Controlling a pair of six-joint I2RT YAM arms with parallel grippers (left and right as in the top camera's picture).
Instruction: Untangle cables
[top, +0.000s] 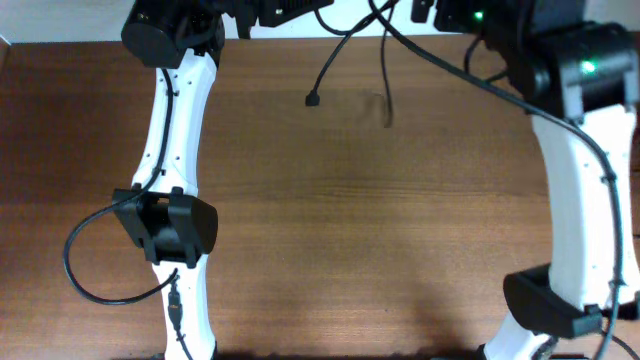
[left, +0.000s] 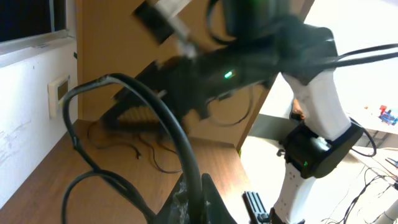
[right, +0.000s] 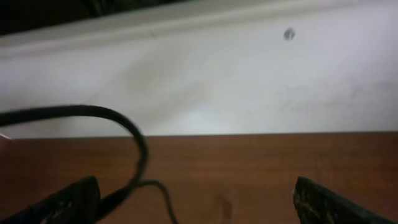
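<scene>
Seeing the cables (top: 345, 45) hang above the far edge of the bench (top: 400, 220), my left gripper (left: 199, 199) clamped on them, right gripper (right: 193, 198) spread wide, one strand beside a finger, right arm (left: 311, 106) crowding my left-wrist view.

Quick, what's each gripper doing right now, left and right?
Left gripper: shut on a thin black flexible cable.
Right gripper: open wide, gripping nothing.
</scene>
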